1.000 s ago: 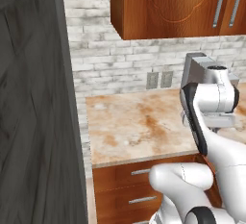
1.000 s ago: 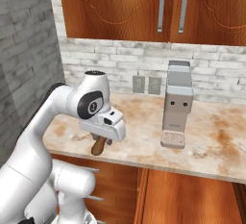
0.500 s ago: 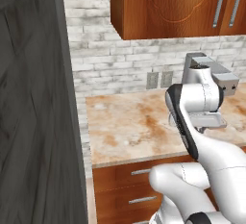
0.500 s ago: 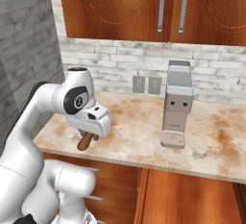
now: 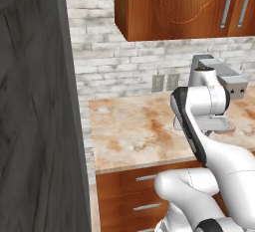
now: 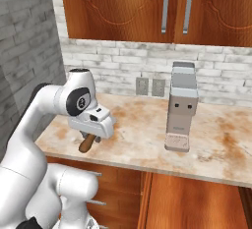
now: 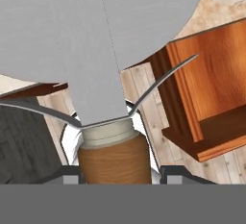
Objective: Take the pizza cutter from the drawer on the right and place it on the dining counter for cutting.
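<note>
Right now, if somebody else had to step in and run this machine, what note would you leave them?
Gripper: shut on the pizza cutter, holding it by its brown wooden handle; the grey wheel points away from the hand.
Drawer: open, seen in the hand view beside and beyond the cutter.
Where: the arm carries the cutter in front of the marbled worktop backed by white brick, near the grey coffee machine.
Done: cutter taken out of the drawer.
Left: bring it to the dining counter and set it down there.
</note>
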